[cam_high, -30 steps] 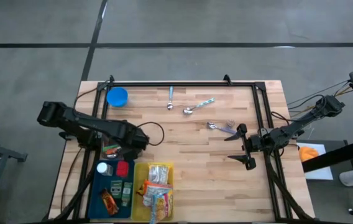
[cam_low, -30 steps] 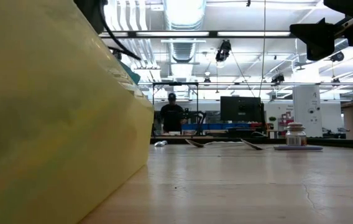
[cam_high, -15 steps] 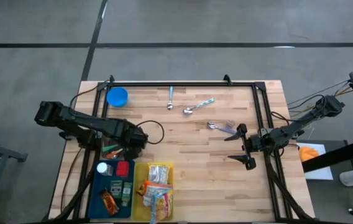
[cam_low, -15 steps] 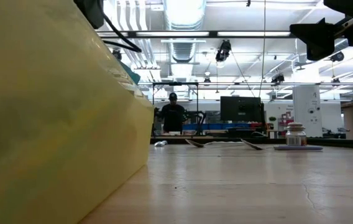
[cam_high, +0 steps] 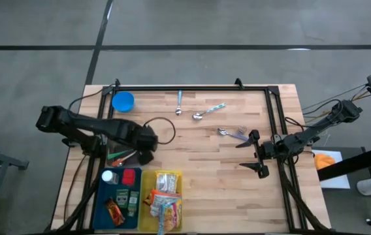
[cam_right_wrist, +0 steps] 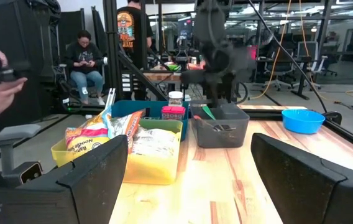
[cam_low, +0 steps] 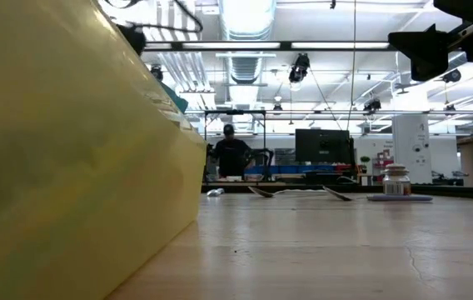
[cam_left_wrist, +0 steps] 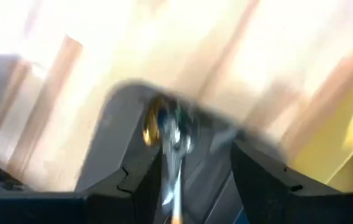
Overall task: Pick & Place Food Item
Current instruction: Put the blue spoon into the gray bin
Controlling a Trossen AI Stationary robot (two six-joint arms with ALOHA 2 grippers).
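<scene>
My left gripper (cam_high: 145, 149) hangs open, pointing down, over the right end of a grey bin (cam_high: 115, 155) that holds a few utensils. The blurred left wrist view has a metal utensil (cam_left_wrist: 171, 134) lying in the bin (cam_left_wrist: 111, 143) below the gap between my fingers. Food items fill a blue bin (cam_high: 104, 199) and a yellow bin (cam_high: 145, 219) near the front edge; noodle packets (cam_high: 166, 186) lie in the yellow one. My right gripper (cam_high: 242, 155) waits open and level at the table's right side.
A blue bowl (cam_high: 123, 101) stands at the far left. Three spoons (cam_high: 179, 104) (cam_high: 208, 111) lie on the bare wood mid-table. The yellow bin's wall (cam_low: 70, 167) fills the low view's left. People sit and stand beyond the table.
My left gripper has risen from the grey bin and shifted a little toward the table's right edge. The bins and the right arm have stayed where they were.
</scene>
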